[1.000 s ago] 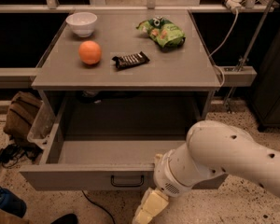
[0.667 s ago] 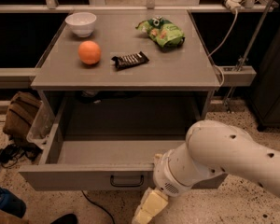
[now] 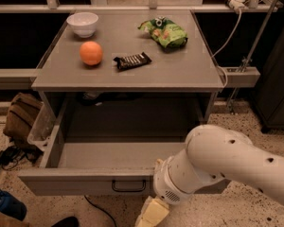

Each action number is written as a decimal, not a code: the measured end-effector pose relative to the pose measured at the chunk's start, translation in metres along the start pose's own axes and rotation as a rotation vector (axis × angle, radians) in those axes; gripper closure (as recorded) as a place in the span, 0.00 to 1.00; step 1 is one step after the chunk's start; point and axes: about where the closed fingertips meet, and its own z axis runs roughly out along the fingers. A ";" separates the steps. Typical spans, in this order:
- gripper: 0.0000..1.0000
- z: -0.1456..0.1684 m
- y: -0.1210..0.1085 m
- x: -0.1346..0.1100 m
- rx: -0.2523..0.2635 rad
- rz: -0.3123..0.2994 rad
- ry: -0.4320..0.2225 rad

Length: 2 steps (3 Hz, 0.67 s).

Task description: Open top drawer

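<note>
The top drawer (image 3: 75, 182) is a wide grey drawer under the grey table. It stands pulled far out towards me, and its deep plain box (image 3: 113, 152) shows a few dark things at the back. Its small black bar handle (image 3: 128, 187) sits at the middle of the front. My white arm (image 3: 227, 167) comes in from the lower right and covers the drawer's right front corner. My gripper (image 3: 150, 214) hangs at the bottom edge, just below and right of the handle, apart from it. No other drawers show.
On the table top (image 3: 180, 70) lie a white bowl (image 3: 83, 23), an orange (image 3: 91, 53), a dark snack bar (image 3: 132, 60) and a green chip bag (image 3: 164, 31). A brown bag (image 3: 21, 117) and cables lie on the floor at left. A rail runs behind.
</note>
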 end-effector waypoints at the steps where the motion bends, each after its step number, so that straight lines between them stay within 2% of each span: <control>1: 0.00 -0.002 0.009 0.005 -0.003 0.015 0.003; 2: 0.00 -0.008 0.044 0.016 -0.012 0.033 0.015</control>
